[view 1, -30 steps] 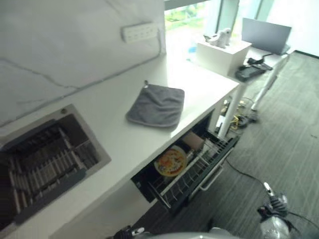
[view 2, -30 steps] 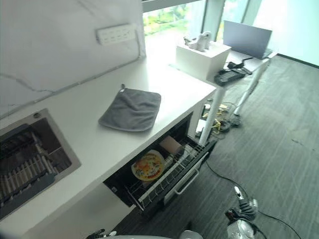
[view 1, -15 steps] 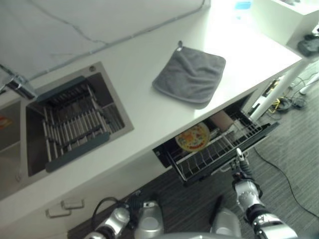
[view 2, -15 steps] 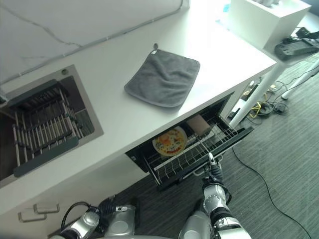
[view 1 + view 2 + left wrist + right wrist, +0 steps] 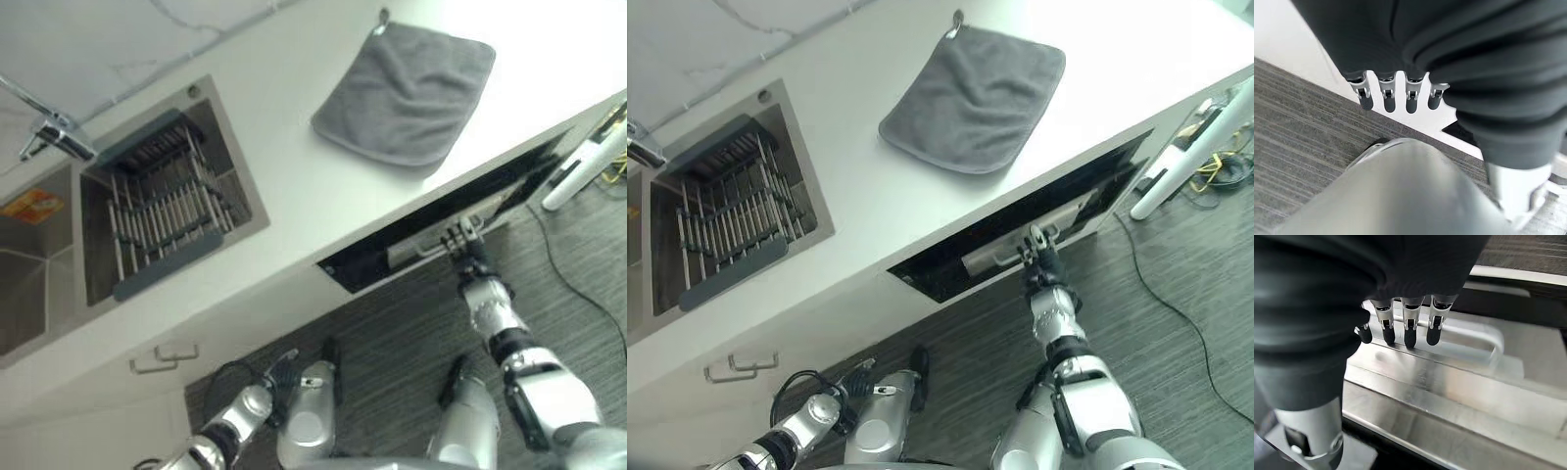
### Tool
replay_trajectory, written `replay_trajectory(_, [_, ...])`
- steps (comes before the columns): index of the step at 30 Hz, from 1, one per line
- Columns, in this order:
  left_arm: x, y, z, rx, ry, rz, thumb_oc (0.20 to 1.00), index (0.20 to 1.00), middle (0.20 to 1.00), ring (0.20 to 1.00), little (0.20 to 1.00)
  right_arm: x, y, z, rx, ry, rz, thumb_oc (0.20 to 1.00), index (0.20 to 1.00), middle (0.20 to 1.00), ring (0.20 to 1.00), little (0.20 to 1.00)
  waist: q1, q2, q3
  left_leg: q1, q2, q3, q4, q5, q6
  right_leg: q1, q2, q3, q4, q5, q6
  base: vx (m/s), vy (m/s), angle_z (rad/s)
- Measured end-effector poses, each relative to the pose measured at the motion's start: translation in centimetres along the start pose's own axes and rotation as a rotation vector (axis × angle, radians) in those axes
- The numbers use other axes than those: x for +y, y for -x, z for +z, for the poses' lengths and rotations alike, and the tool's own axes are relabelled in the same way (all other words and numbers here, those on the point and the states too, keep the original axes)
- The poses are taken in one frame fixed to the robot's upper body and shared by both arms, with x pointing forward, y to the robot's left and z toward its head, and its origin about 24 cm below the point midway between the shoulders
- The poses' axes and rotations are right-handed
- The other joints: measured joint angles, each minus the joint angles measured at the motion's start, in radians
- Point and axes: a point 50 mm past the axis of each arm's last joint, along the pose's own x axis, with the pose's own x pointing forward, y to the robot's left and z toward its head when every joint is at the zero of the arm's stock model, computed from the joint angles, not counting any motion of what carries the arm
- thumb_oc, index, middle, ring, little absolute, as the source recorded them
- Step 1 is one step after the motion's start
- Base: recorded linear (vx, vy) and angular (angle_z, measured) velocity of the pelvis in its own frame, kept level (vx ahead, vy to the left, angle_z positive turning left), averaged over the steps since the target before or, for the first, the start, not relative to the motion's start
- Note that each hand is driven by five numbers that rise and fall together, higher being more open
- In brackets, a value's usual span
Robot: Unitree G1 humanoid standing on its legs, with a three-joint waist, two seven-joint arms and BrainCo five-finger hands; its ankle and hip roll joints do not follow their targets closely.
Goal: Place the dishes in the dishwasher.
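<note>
R hand (image 5: 1043, 266): fingers straight, flat on dishwasher drawer (image 5: 1019, 240) front by handle (image 5: 1469, 335), to push it shut | L hand (image 5: 279, 377): low, loose, holds nothing

My right hand (image 5: 1400, 308) has its dark rubbery tips on the dishwasher drawer front (image 5: 1459, 396) — brushed metal, satin sheen, with a smooth polished handle (image 5: 1469, 340). The countertop (image 5: 872, 196) looks glossy white, the cloth (image 5: 975, 98) on it is soft matt grey, and the floor (image 5: 392, 343) is rough ribbed carpet — dark grey.
</note>
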Motion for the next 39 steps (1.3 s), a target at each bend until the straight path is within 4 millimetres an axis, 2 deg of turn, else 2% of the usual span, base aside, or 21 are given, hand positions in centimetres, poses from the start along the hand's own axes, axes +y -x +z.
replay_trajectory(3, [0.3, 0.0, 0.1, -0.008, -0.003, 0.002, 1.000, 1.000, 1.000, 1.000, 1.000, -0.9, 0.1, 0.7, 0.007, 0.080, 0.019, 1.000, 1.000, 1.000, 1.000, 1.000, 0.000, -0.010, 0.006, 0.003, 0.001, -0.013, -0.017, 0.011, -0.008, -0.002, 0.004, -0.007, 0.006, -0.004, -0.001, 0.00, 0.057, 0.07])
replay_trajectory(7, [0.3, -0.1, 0.4, -0.035, 0.004, 0.000, 1.000, 1.000, 1.000, 1.000, 1.000, -1.3, -0.1, 2.1, 0.023, 0.141, 0.030, 1.000, 1.000, 1.000, 1.000, 1.000, 0.012, -0.010, 0.006, 0.002, -0.001, -0.018, -0.053, 0.022, 0.001, -0.013, 0.003, -0.007, 0.007, -0.019, 0.001, 0.03, 0.020, 0.04])
replay_trajectory(10, [0.3, 0.1, -0.4, -0.016, 0.050, -0.021, 1.000, 1.000, 1.000, 1.000, 1.000, -1.5, -0.3, 3.2, 0.044, 0.218, 0.047, 1.000, 1.000, 1.000, 1.000, 1.000, 0.023, -0.010, 0.007, -0.001, 0.000, -0.020, -0.068, 0.047, -0.003, -0.027, 0.005, -0.010, 0.014, -0.012, -0.013, 0.00, 0.012, 0.01])
replay_trajectory(13, [0.1, 0.2, -0.9, -0.010, 0.091, -0.055, 1.000, 1.000, 1.000, 1.000, 1.000, -1.2, -0.5, 3.7, 0.046, 0.226, 0.048, 1.000, 1.000, 1.000, 1.000, 1.000, 0.027, -0.011, 0.008, -0.003, -0.001, -0.024, -0.093, 0.052, 0.003, -0.037, 0.004, -0.013, 0.012, -0.020, -0.005, 0.01, 0.017, 0.03])
replay_trajectory(16, [0.0, 0.4, -1.5, 0.001, 0.213, -0.096, 1.000, 1.000, 1.000, 1.000, 1.000, -1.0, -0.6, 3.7, 0.054, 0.221, 0.051, 1.000, 1.000, 1.000, 1.000, 1.000, 0.028, -0.011, 0.008, 0.009, 0.001, -0.035, -0.129, 0.061, 0.000, -0.035, 0.012, -0.014, -0.001, -0.016, -0.002, -0.02, 0.040, 0.01])
replay_trajectory(18, [-0.5, 0.8, -2.7, 0.031, 0.351, -0.123, 1.000, 1.000, 1.000, 1.000, 1.000, -0.9, -0.6, 3.4, 0.071, 0.225, 0.051, 1.000, 1.000, 1.000, 1.000, 1.000, 0.028, -0.010, 0.007, 0.025, 0.005, -0.034, -0.152, 0.081, 0.006, -0.026, 0.022, -0.012, -0.018, -0.008, -0.006, 0.03, 0.006, -0.09])
replay_trajectory(22, [-1.0, 1.1, -3.4, 0.043, 0.427, -0.149, 1.000, 1.000, 1.000, 1.000, 1.000, -0.8, -0.7, 2.9, 0.102, 0.247, 0.032, 1.000, 1.000, 1.000, 1.000, 1.000, 0.027, -0.009, 0.006, 0.060, 0.012, -0.025, -0.181, 0.098, -0.005, 0.006, 0.037, -0.017, -0.055, 0.011, -0.010, 0.02, -0.014, -0.06])
replay_trajectory(24, [-1.1, 1.1, -3.7, 0.052, 0.466, -0.148, 1.000, 1.000, 1.000, 1.000, 1.000, -1.2, -0.4, 1.9, 0.126, 0.252, 0.015, 1.000, 1.000, 1.000, 1.000, 1.000, 0.024, -0.005, 0.004, 0.086, 0.021, -0.017, -0.194, 0.100, -0.009, 0.043, 0.050, -0.026, -0.093, 0.035, 0.000, 0.05, -0.034, -0.05])
replay_trajectory(28, [-1.7, 1.2, -4.1, 0.079, 0.540, -0.142, 1.000, 1.000, 1.000, 1.000, 1.000, -2.7, 2.1, -4.3, 0.258, 0.212, 0.012, 1.000, 1.000, 1.000, 1.000, 1.000, 0.018, -0.005, -0.013, 0.166, 0.043, 0.007, -0.238, 0.100, -0.010, 0.134, 0.087, -0.037, -0.180, 0.067, 0.008, 0.05, -0.043, -0.10])
replay_trajectory(29, [-1.9, 1.3, -4.4, 0.090, 0.557, -0.139, 1.000, 1.000, 1.000, 1.000, 1.000, -2.8, 2.5, -5.2, 0.276, 0.196, 0.012, 1.000, 1.000, 1.000, 1.000, 1.000, 0.018, -0.006, -0.023, 0.174, 0.045, 0.011, -0.245, 0.102, -0.012, 0.143, 0.092, -0.036, -0.193, 0.072, 0.009, 0.03, -0.022, -0.16])
replay_trajectory(31, [-2.5, 1.6, -5.1, 0.126, 0.571, -0.141, 1.000, 1.000, 1.000, 1.000, 1.000, -6.3, 6.0, -9.8, 0.428, 0.190, -0.087, 1.000, 1.000, 1.000, 1.000, 1.000, 0.003, -0.015, -0.073, 0.206, 0.044, 0.040, -0.263, 0.101, -0.012, 0.179, 0.104, -0.032, -0.243, 0.095, 0.018, 0.10, -0.043, -0.19])
replay_trajectory(32, [-2.6, 1.7, -5.3, 0.136, 0.573, -0.141, 1.000, 1.000, 1.000, 1.000, 1.000, -7.9, 7.4, -10.9, 0.466, 0.194, -0.126, 1.000, 1.000, 1.000, 1.000, 1.000, -0.003, -0.020, -0.085, 0.218, 0.042, 0.046, -0.265, 0.100, -0.010, 0.194, 0.105, -0.030, -0.262, 0.102, 0.021, 0.14, -0.057, -0.20])
replay_trajectory(33, [-2.8, 1.9, -5.8, 0.158, 0.582, -0.136, 1.000, 1.000, 1.000, 1.000, 1.000, -11.0, 10.3, -12.2, 0.518, 0.202, -0.204, 1.000, 1.000, 1.000, 1.000, 1.000, -0.007, -0.026, -0.110, 0.255, 0.040, 0.065, -0.279, 0.095, -0.003, 0.236, 0.110, -0.028, -0.295, 0.113, 0.031, 0.09, -0.040, -0.17])
replay_trajectory(35, [-3.1, 2.4, -6.9, 0.189, 0.615, -0.118, 1.000, 1.000, 1.000, 1.000, 1.000, -14.2, 13.8, -13.2, 0.599, 0.231, -0.317, 1.000, 1.000, 1.000, 1.000, 1.000, -0.023, -0.053, -0.156, 0.273, 0.037, 0.077, -0.281, 0.087, 0.005, 0.265, 0.115, -0.025, -0.335, 0.120, 0.037, 0.11, -0.072, -0.17])
replay_trajectory(38, [-3.0, 3.1, -8.3, 0.236, 0.661, -0.075, 1.000, 1.000, 1.000, 1.000, 1.000, -17.8, 17.4, -12.3, 0.602, 0.288, -0.419, 1.000, 1.000, 1.000, 1.000, 1.000, -0.055, -0.094, -0.210, 0.328, 0.044, 0.096, -0.296, 0.079, 0.015, 0.336, 0.140, -0.013, -0.419, 0.154, 0.042, 0.12, -0.100, -0.17])
replay_trajectory(39, [-3.3, 3.4, -8.7, 0.252, 0.664, -0.072, 1.000, 1.000, 1.000, 1.000, 1.000, -18.3, 18.0, -12.1, 0.604, 0.309, -0.434, 1.000, 1.000, 1.000, 1.000, 1.000, -0.059, -0.098, -0.226, 0.336, 0.044, 0.100, -0.297, 0.073, 0.014, 0.347, 0.142, -0.012, -0.430, 0.157, 0.042, 0.08, -0.086, -0.11])
